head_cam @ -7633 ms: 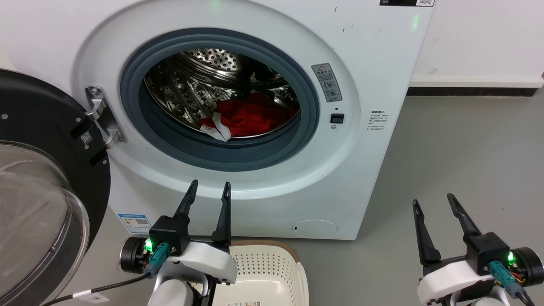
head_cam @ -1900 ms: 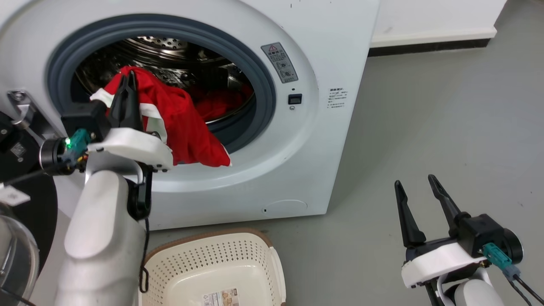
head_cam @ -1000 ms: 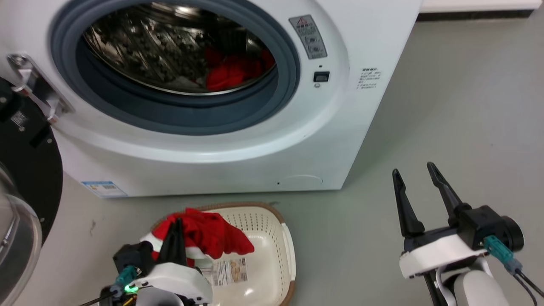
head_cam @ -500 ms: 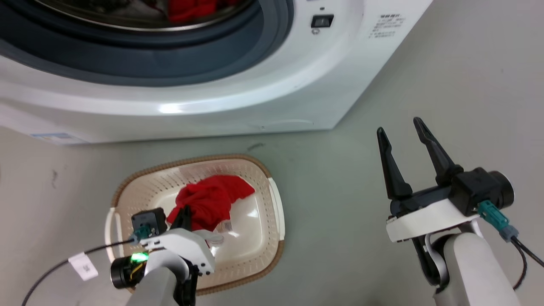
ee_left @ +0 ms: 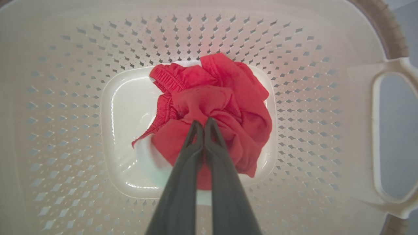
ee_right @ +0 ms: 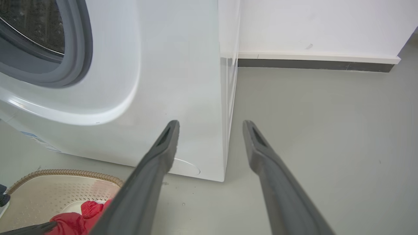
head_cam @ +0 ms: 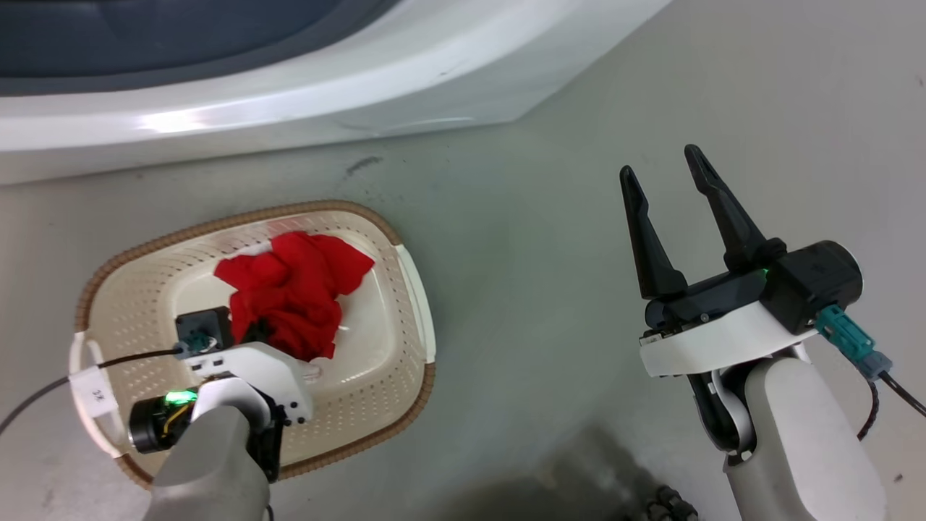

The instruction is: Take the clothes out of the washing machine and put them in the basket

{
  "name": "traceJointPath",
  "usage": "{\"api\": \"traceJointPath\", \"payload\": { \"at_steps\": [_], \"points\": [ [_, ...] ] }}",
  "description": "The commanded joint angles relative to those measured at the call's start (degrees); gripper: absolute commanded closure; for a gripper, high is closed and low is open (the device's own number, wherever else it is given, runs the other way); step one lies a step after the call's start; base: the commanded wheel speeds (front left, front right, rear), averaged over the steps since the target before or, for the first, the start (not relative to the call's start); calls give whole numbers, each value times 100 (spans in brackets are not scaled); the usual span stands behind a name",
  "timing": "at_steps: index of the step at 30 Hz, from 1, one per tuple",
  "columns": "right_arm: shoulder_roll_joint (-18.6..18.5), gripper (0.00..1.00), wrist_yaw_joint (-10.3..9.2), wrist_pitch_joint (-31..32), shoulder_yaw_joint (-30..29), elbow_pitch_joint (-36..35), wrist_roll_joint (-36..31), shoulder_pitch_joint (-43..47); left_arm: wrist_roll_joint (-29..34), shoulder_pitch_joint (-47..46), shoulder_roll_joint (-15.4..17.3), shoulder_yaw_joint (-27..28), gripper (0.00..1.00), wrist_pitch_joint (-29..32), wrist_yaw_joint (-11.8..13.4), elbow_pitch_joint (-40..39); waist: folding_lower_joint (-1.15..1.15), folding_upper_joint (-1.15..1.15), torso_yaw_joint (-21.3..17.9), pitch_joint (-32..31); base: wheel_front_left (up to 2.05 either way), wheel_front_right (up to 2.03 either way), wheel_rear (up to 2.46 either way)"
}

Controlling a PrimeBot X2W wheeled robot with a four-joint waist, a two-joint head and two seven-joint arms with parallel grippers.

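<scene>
Risk: left pincer (ee_left: 203, 121) sat clamped on red garment (ee_left: 228, 104) inside basket (ee_left: 303, 45); lifting before release would likely drag it out; right pincer (head_cam: 658, 161) stood apart, idle.

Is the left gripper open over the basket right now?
No, the left gripper is pinched shut on the red garment inside the basket.

Basket (head_cam: 137, 289) on the floor (head_cam: 521, 289) at near left, just in front of the washing machine (head_cam: 289, 108) at the far side. Garment (head_cam: 289, 289) lies in the basket's bottom, left gripper (ee_left: 203, 122) inside, on it. Right gripper (head_cam: 658, 159) over floor, well right of the basket.
</scene>
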Motion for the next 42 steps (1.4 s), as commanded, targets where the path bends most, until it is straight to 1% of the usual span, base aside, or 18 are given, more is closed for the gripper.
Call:
{"api": "traceJointPath", "payload": {
  "at_steps": [1, 3, 4, 6, 7, 13, 18, 24, 26, 27, 28, 29, 34, 35, 42],
  "points": [
    [8, 0, -4, -11, 15, -33, 37, -124, 1, -128, 68, 30, 100, -39, -5, 59, -1, 0, -165, 224, 0, 0, 0],
    [9, 0, -4, -12, 35, -15, 69, -145, 71, -194, 80, -54, 100, -39, -79, 191, -1, 0, -186, 253, 0, 0, 0],
    [8, 0, -4, -12, 36, 4, 81, -160, 82, -241, 95, -79, 95, -35, -117, 244, -1, 0, -189, 256, 0, 0, 0],
    [9, 0, -3, -12, 53, 50, 138, -194, 68, -296, 108, -80, 42, -34, -163, 346, -1, 0, -176, 196, 0, 0, 0],
    [8, 0, -4, -12, 53, 66, 148, -205, 55, -292, 99, -84, 0, -34, -193, 400, -1, 0, -163, 137, 0, 0, 0],
    [7, 0, -4, -11, -4, 192, 61, 5, -25, 0, -66, -57, 0, -35, -256, 512, -1, 0, -13, -571, 0, 0, 0],
    [6, 0, -4, -12, -152, 290, -169, 246, -59, 456, -210, 51, 0, -33, -246, 118, -1, 0, 170, -1304, 0, 0, 0],
    [3, 0, -4, -11, -342, 380, -443, 620, 60, 1208, -369, 204, 0, -29, -230, -722, -1, 0, 405, -2055, 0, 0, 0],
    [4, 0, -4, -11, -437, 380, -534, 769, 118, 1477, -410, 270, 0, -29, -227, -1045, -1, 0, 490, -2253, 0, 0, 0],
    [4, 0, -4, -11, -437, 380, -534, 769, 118, 1477, -410, 270, 0, -29, -227, -1045, -1, 0, 490, -2253, 0, 0, 0],
    [5, 0, -4, -11, -534, 386, -589, 906, 222, 1698, -444, 273, 0, -29, -221, -1382, -1, 0, 575, -2430, 0, 0, 0],
    [5, 0, -4, -11, -534, 386, -589, 906, 222, 1698, -444, 273, 0, -29, -221, -1382, -1, 0, 575, -2430, 0, 0, 0],
    [5, 0, -4, 10, -683, 374, -757, 1207, 422, 2142, -486, 304, 0, -30, -162, -2239, -1, 0, 737, -2759, 0, 0, 0],
    [4, 0, -4, 75, -734, 303, -860, 1357, 418, 2327, -499, 232, 0, -30, -132, -2748, -1, 0, 796, -2916, 0, 0, 0],
    [5, 0, -4, 266, -791, 52, -959, 1559, 459, 2416, -497, -1, 0, -30, 48, -3776, -1, 0, 848, -3102, 0, 0, 0]
  ]
}}
